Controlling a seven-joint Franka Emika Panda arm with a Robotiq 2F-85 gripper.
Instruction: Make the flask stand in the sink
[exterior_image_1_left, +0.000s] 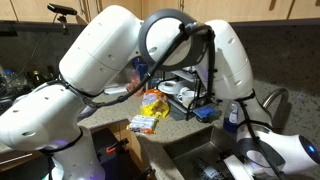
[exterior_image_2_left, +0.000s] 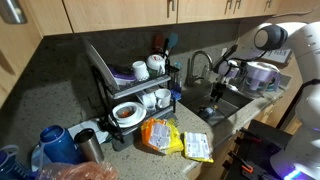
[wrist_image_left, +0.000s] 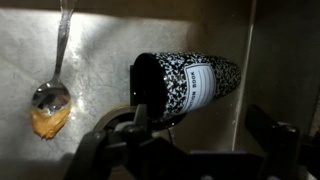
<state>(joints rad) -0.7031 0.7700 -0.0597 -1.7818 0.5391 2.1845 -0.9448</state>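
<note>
Though crowded by the white arm (exterior_image_1_left: 95, 55) across the left and middle of an exterior view, shows a dish rack (exterior_image_1_left: 185, 95) at centre, yellow snack packets (exterior_image_1_left: 150, 108) just below it and a faucet (exterior_image_1_left: 272, 100) at the right edge.

In an exterior view, bends down from the upper right into the sink (exterior_image_2_left: 232, 105) at centre right. Left of it the rack, the packets on the worktop (exterior_image_2_left: 125, 152) in front, a blue cup (exterior_image_2_left: 60, 145) at lower left.

In the wrist view, lying on its side on the sink's steel floor, mid-frame: the flask (wrist_image_left: 190, 78), speckled black and white, dark end toward the left. At the left a spoon (wrist_image_left: 50, 95), handle running to the top edge. Along the bottom edge the fingers (wrist_image_left: 135, 125), spread wide and released, grasping nothing, the flask just above them in the frame; touching or not at the lower-left finger, cannot tell.
</note>
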